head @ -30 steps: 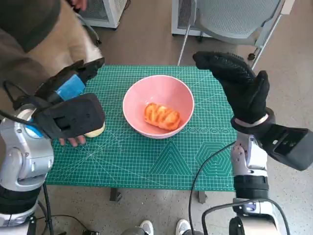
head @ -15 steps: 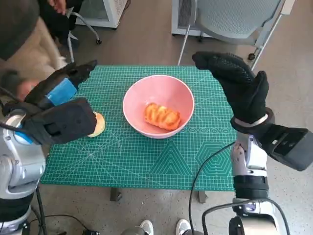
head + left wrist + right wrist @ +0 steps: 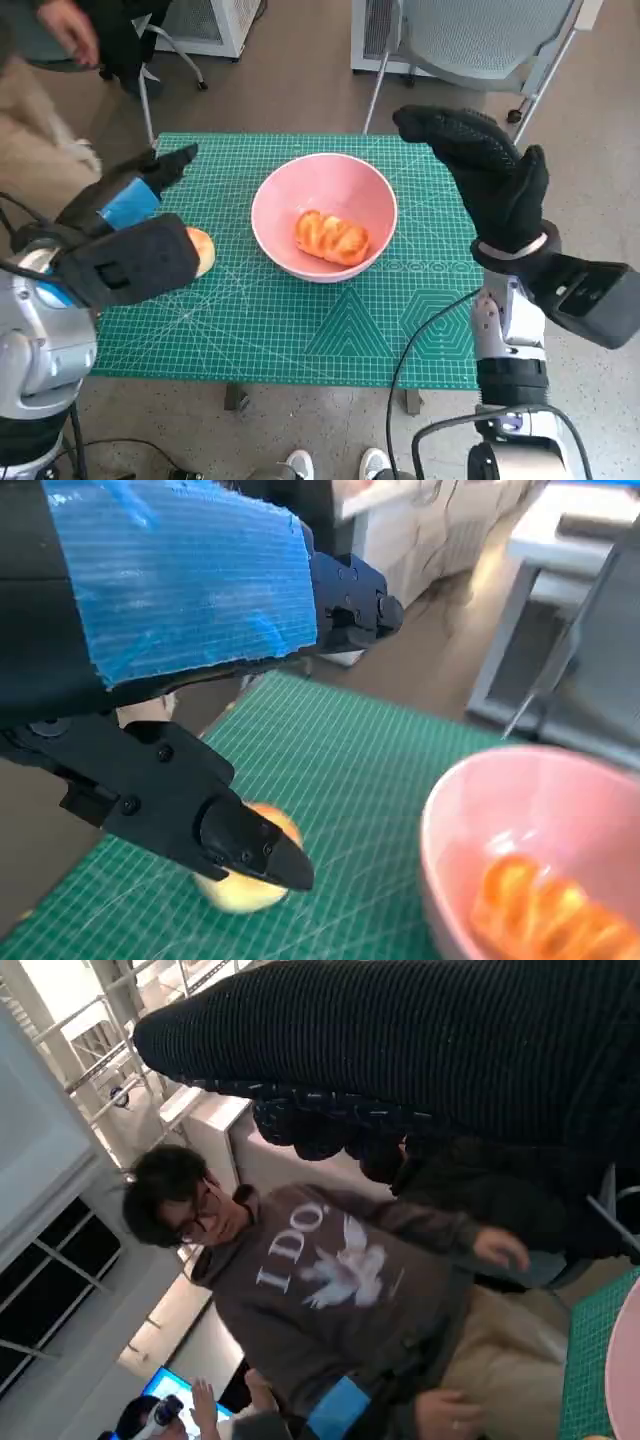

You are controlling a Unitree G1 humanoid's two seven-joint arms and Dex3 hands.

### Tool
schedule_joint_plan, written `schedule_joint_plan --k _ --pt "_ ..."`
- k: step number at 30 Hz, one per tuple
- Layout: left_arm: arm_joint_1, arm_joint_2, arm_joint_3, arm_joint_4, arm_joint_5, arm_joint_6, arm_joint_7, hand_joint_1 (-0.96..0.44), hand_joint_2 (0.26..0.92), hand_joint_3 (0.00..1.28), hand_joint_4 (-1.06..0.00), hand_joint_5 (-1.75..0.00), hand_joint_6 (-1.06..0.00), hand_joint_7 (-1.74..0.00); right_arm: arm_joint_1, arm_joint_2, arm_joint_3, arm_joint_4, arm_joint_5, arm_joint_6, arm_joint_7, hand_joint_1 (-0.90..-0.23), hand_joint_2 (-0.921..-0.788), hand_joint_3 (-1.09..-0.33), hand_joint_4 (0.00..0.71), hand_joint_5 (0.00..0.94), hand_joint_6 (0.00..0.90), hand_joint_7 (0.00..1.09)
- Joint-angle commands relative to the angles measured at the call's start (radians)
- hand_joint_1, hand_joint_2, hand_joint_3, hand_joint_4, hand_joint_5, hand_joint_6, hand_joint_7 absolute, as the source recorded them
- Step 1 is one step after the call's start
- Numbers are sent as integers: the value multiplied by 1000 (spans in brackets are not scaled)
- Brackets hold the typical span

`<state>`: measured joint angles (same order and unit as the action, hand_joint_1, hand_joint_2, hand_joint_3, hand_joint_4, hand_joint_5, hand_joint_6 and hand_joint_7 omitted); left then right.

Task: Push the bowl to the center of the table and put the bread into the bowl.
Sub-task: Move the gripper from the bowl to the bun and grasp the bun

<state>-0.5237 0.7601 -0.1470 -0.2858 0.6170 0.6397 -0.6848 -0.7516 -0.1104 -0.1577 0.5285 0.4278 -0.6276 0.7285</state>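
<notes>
Bright, even daylight on my feeds; soft shadows, some blur at the edges.

From the head camera I see the table evenly lit and sharp, with only a faint shadow under the bowl and mild sheen on its rim; the wide lens bends the far corners. A person's hand at the upper edge is smeared by motion. My left wrist feed has the tape on the left hand crisp and slightly glossy, the room behind washed out and soft. My right wrist feed is backlit: the right hand is nearly black against pale windows.
</notes>
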Motion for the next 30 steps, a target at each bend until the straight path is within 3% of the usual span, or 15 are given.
schedule_joint_plan --k 1,13,30 --pt "-11 18 -76 82 50 4 -25 -149 685 0 1 1 -114 -1 21 5 -1 10 -8 1 -7 -716 -921 -832 82 2 -1 304" --pt "-70 -5 -215 289 146 -22 -46 -182 676 0 1 1 -81 0 30 3 -1 -2 1 11 -5 -718 -921 -832 85 3 -1 306" --pt "-135 -65 -267 533 187 -61 2 -219 670 0 1 1 -76 -1 41 -6 -8 -14 19 28 7 -719 -921 -827 95 6 -1 311"
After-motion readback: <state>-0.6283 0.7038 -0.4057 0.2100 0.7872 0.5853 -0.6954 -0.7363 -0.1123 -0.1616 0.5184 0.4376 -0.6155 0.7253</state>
